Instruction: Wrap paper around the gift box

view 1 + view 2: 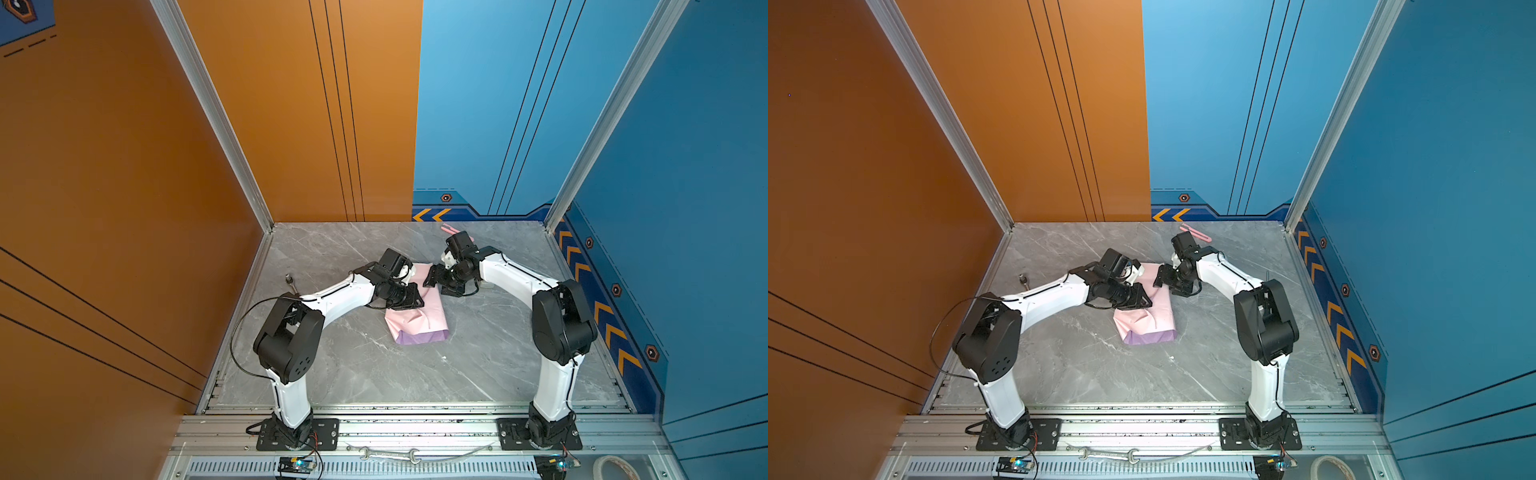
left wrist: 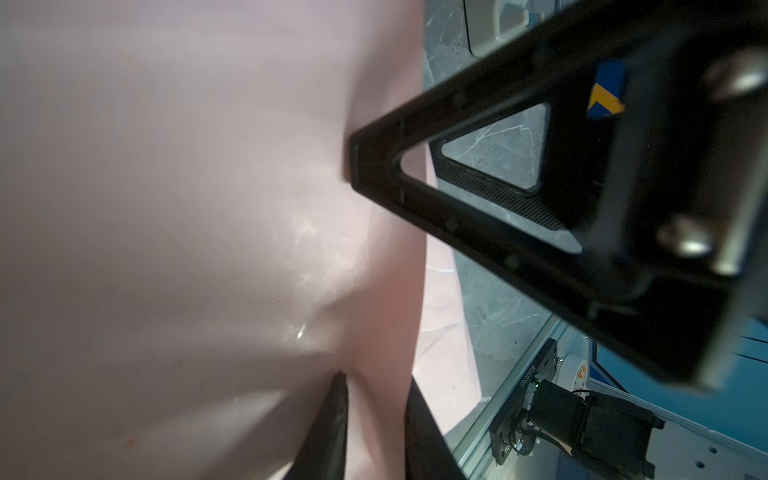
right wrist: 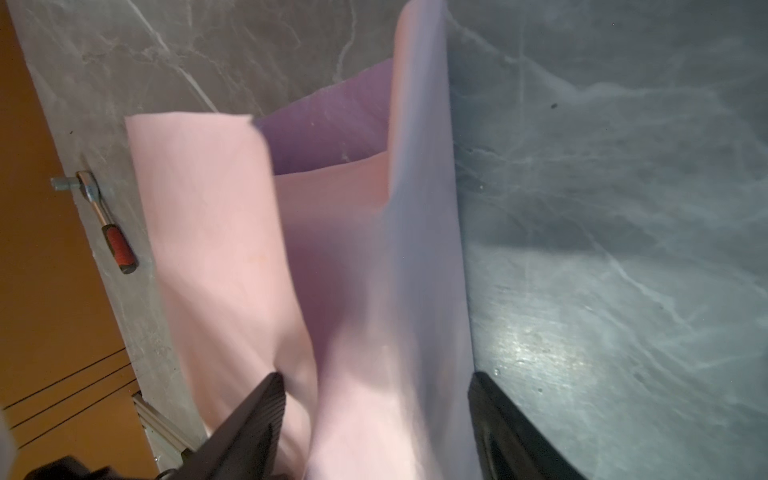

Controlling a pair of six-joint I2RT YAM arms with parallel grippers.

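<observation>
**Top views.** Nearest the lens is a spanner (image 1: 388, 455) on the front rail, then the two arm bases. Mid-table (image 1: 353, 374), the paper (image 1: 417, 318) lies folded pale-pink side out into a rumpled parcel. Its lilac face shows at the open near end. The gift box is not visible anywhere; presumably it is inside the fold. The left end effector (image 1: 411, 299) sits on the parcel's far-left part. The right end effector (image 1: 438, 281) is at the right edge, close to the left one. A pink cutter (image 1: 1196, 232) lies by the back wall and a ratchet (image 1: 1023, 279) off to the left, both well apart from the paper.

**Left wrist.** Paper fills about the left half of the frame. The left jaws are narrowly apart with a ridge of paper between them; gripping or free, cannot tell. A finger (image 2: 457, 237) of the right end effector has its tip against the sheet.

**Right wrist.** The right jaws stand wide, unclenched, holding nothing. A loose flap rises between them, with the lilac inside showing beyond.

**Judgement.** The side flaps are going over the box top and the seam is not yet fixed. The next move calls for pressing the overlap flat, with one end effector pinning it for fastening, then folding the ends
</observation>
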